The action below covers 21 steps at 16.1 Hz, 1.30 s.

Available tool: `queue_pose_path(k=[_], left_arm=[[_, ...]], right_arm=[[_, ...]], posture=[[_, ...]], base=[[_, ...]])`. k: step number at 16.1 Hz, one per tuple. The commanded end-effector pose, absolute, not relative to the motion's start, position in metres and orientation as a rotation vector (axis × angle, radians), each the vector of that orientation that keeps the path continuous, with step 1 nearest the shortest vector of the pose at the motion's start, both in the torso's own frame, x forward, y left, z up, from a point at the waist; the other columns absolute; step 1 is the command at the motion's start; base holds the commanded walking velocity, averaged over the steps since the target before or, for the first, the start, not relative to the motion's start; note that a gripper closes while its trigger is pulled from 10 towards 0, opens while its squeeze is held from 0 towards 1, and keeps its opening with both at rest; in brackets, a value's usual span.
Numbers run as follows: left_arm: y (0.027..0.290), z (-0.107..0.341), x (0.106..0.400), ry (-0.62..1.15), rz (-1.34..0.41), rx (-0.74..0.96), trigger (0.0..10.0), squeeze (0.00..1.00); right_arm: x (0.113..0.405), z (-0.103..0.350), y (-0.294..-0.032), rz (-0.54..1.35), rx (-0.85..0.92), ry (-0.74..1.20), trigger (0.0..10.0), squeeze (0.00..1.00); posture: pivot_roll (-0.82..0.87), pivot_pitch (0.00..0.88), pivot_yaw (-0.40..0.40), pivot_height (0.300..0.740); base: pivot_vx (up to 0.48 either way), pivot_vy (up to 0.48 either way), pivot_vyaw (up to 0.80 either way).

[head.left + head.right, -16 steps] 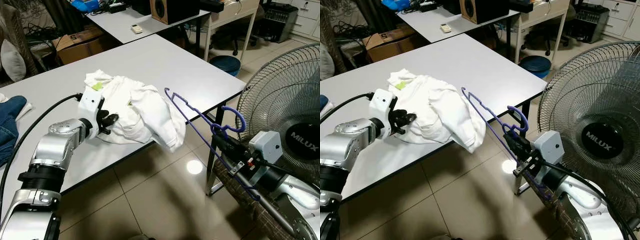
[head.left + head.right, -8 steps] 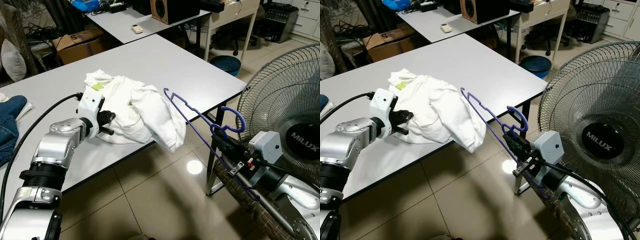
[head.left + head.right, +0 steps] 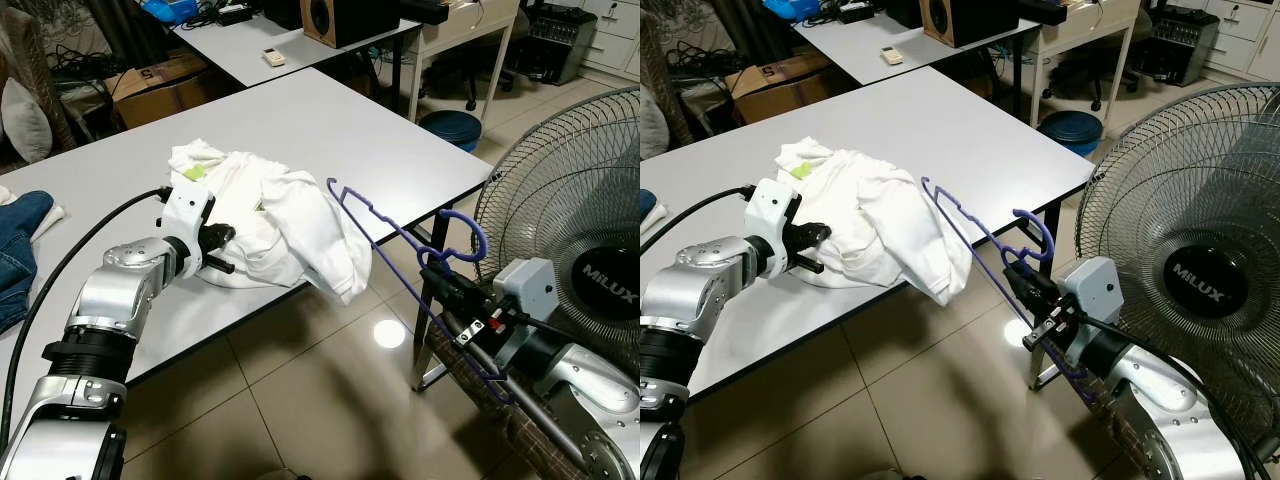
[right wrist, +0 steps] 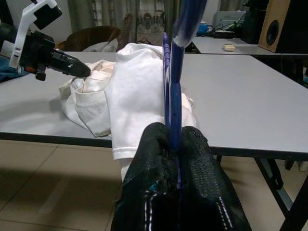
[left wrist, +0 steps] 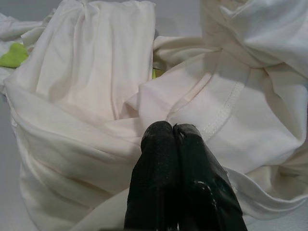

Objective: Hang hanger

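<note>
Barely shifted, the left gripper [image 5: 172, 132] stays pinched shut against the crumpled white cotton garment [image 3: 270, 225]; right gripper [image 4: 174, 144] clamps the thin purple hanger [image 3: 400, 240], which should slide toward ten o'clock into the neckline.

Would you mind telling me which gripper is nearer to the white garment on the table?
The left. The left gripper has its shut fingertips against the white garment at its near edge, while the right gripper holds the blue hanger off the table's corner, apart from the cloth.
</note>
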<state>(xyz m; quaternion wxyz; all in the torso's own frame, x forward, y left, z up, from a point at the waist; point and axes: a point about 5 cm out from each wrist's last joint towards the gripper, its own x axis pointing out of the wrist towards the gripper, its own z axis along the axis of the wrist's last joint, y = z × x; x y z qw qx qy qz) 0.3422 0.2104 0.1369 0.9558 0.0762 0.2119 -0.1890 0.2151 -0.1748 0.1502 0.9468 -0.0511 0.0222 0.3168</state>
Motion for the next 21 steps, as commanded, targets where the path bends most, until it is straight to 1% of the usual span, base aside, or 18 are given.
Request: queue_pose_path(k=[1,5,6,7,8,9,10,16,19,20,21], left_arm=[[0.213,0.137,0.340,0.437,-0.384,0.171,0.0,0.00],[0.219,0.147,0.340,0.403,-0.368,0.199,0.0,0.00],[0.223,0.151,0.342,0.388,-0.338,0.203,8.2,0.00],[0.227,0.154,0.344,0.379,-0.308,0.196,10.0,0.00],[0.227,0.154,0.344,0.380,-0.311,0.188,10.0,0.05],[0.227,0.154,0.343,0.380,-0.316,0.183,10.0,0.21],[0.224,0.154,0.342,0.382,-0.342,0.164,10.0,1.00],[0.220,0.152,0.339,0.397,-0.373,0.126,10.0,1.00],[0.223,0.146,0.340,0.424,-0.335,0.150,10.0,1.00],[0.223,0.145,0.340,0.428,-0.336,0.147,10.0,0.46],[0.221,0.143,0.340,0.440,-0.342,0.145,10.0,0.00]], right_arm=[[0.214,0.154,-0.171,0.670,-0.111,0.031,10.0,0.00],[0.217,0.156,-0.171,0.657,-0.106,0.023,10.0,0.00],[0.217,0.156,-0.171,0.656,-0.104,0.018,10.0,0.00],[0.217,0.157,-0.170,0.658,-0.099,0.012,10.0,0.00],[0.219,0.158,-0.172,0.630,-0.135,-0.002,10.0,0.00],[0.220,0.158,-0.173,0.626,-0.142,0.000,10.0,0.00],[0.220,0.157,-0.173,0.629,-0.143,0.008,10.0,0.00],[0.219,0.157,-0.171,0.636,-0.145,0.001,10.0,0.00],[0.219,0.158,-0.169,0.651,-0.136,-0.010,10.0,0.00],[0.218,0.159,-0.169,0.655,-0.151,-0.024,10.0,0.00],[0.218,0.159,-0.169,0.649,-0.169,-0.032,10.0,0.00]], posture=[[-0.13,0.000,0.156,0.740],[-0.12,0.000,0.152,0.740],[-0.12,0.000,0.152,0.740],[-0.12,0.000,0.154,0.740],[-0.13,0.000,0.155,0.740],[-0.13,0.000,0.155,0.740],[-0.13,0.000,0.154,0.740],[-0.12,0.000,0.154,0.740],[-0.12,0.000,0.156,0.740],[-0.12,0.000,0.159,0.740],[-0.12,0.000,0.159,0.740]], base=[[0.000,0.000,0.00],[0.000,0.000,0.00],[0.000,0.000,0.00],[0.000,0.000,0.00],[0.000,0.000,0.00],[0.000,0.000,0.00],[0.000,0.000,0.00],[0.000,0.000,0.00],[0.000,0.000,0.00],[0.000,0.000,0.00],[0.000,0.000,0.00]])
